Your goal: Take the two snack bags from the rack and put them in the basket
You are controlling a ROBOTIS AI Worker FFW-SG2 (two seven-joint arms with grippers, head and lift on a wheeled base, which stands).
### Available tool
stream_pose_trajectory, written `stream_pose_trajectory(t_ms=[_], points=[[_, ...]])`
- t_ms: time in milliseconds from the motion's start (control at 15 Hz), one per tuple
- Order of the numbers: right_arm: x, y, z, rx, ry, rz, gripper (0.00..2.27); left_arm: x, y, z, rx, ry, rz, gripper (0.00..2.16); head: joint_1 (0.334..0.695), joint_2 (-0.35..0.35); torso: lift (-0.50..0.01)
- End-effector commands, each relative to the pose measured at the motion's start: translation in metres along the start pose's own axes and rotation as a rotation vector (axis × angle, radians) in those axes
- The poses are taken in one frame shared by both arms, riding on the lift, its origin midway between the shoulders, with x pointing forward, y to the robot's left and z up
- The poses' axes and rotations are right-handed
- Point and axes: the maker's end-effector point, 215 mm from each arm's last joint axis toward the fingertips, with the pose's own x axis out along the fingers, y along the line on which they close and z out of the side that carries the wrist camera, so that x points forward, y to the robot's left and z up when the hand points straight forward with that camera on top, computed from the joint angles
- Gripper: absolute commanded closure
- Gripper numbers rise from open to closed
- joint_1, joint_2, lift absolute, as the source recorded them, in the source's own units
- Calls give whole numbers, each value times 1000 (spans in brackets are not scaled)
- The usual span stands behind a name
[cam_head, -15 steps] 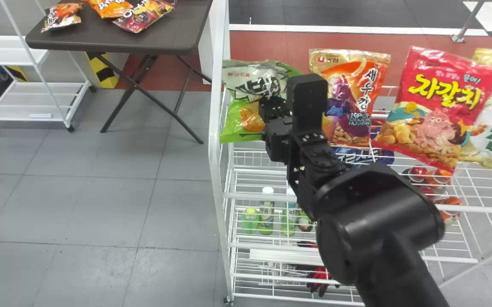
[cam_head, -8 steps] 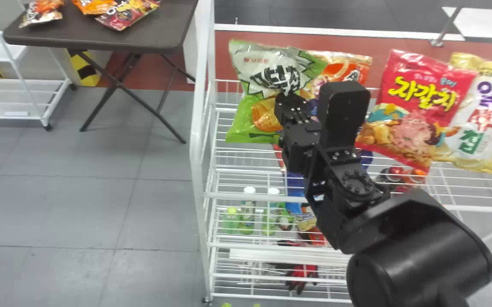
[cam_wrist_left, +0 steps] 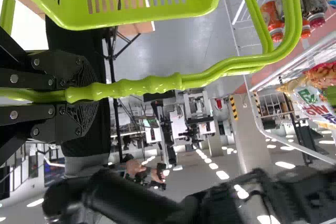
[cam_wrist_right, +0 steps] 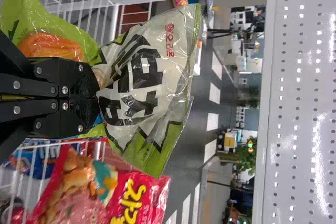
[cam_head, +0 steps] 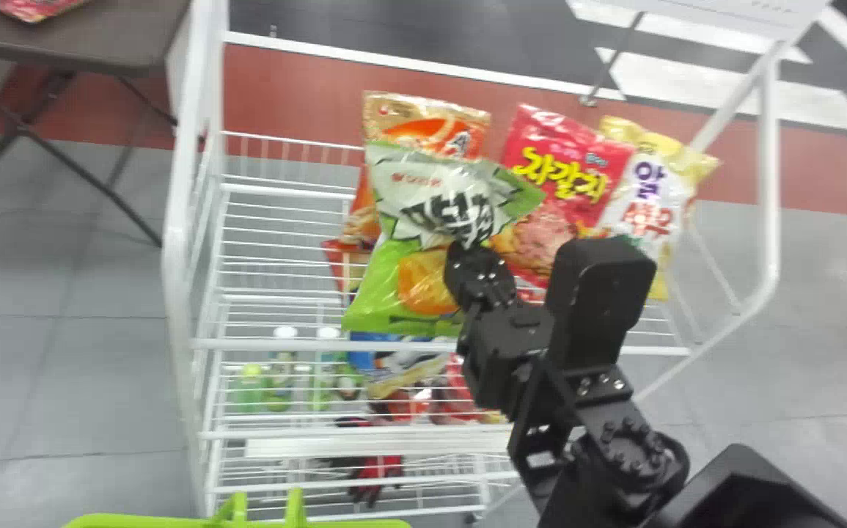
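My right gripper holds a green and white snack bag in front of the rack's upper shelf. The right wrist view shows the same gripper shut near one edge of that green bag, which spreads out beyond the fingers. The green basket shows its rim at the bottom edge of the head view. In the left wrist view my left gripper is shut on the handle of the basket.
Behind the held bag, an orange bag, a red bag and a yellow-white bag stand on the white wire rack. Bottles are on a lower shelf. A dark table stands at the far left.
The head view has swung right, so rack and table sit farther left. The right arm has carried the green bag rightward across the other bags. The basket's rim has come into the head view.
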Motion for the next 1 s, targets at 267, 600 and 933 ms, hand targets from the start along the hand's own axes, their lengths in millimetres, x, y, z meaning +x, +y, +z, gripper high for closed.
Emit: stream_pose_trajectory(t_ms=[267, 600, 933], points=[[-47, 13, -86, -151, 288, 60, 2216, 4, 2, 21, 26, -42, 12, 1838, 695, -350, -11], [-84, 19, -158, -244, 533, 94, 2216, 8, 17, 41, 48, -68, 46, 1838, 695, -350, -11], [-129, 37, -208, -268, 729, 191, 2206, 5, 24, 54, 55, -97, 62, 1838, 695, -350, -11]])
